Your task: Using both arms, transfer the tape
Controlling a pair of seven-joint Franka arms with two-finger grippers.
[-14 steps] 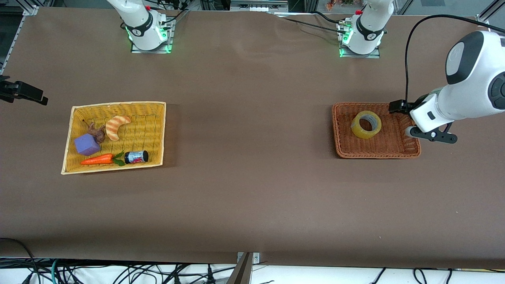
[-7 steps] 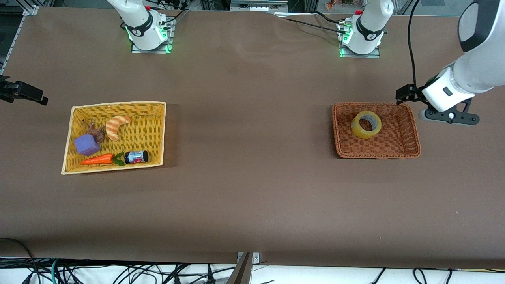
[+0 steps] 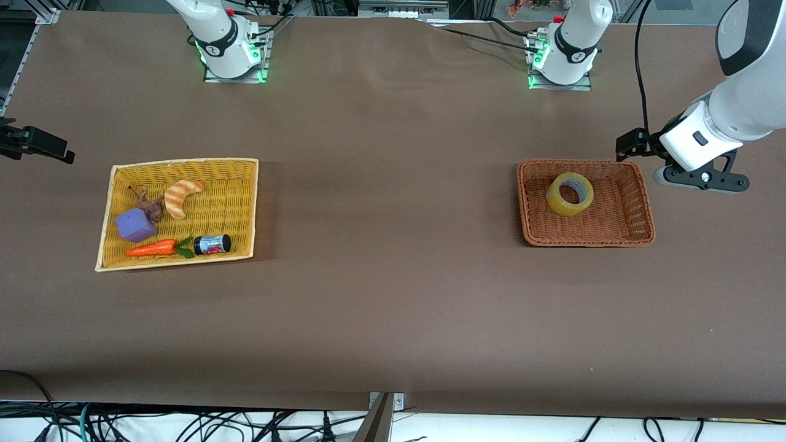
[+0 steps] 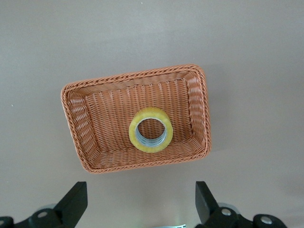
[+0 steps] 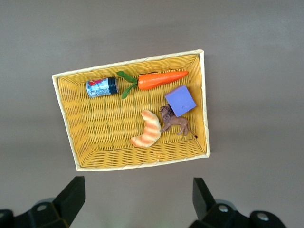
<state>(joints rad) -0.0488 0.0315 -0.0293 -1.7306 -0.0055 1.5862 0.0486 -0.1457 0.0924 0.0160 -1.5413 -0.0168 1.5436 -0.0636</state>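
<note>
The tape [image 3: 556, 200], a yellowish ring, lies in a brown wicker basket [image 3: 586, 242] toward the left arm's end of the table. It also shows in the left wrist view [image 4: 151, 113], in the same basket [image 4: 137, 76]. My left gripper [image 3: 700, 179] hangs open and empty over the bare table beside that basket, its fingers [image 4: 76, 202] wide apart. My right gripper [image 5: 138, 186] is open and empty, over the table beside the yellow basket [image 5: 142, 164]. In the front view only its black fingers show.
The yellow basket [image 3: 242, 209] toward the right arm's end holds a striped croissant toy [image 3: 181, 196], a purple cube [image 3: 135, 224], a carrot [image 3: 152, 248], a small jar [image 3: 213, 244] and a brown animal figure [image 3: 149, 204]. Cables [image 3: 184, 423] hang below the table's near edge.
My left gripper has risen, staying beside the brown basket. It has barely moved in the last half second. The tape has not moved.
</note>
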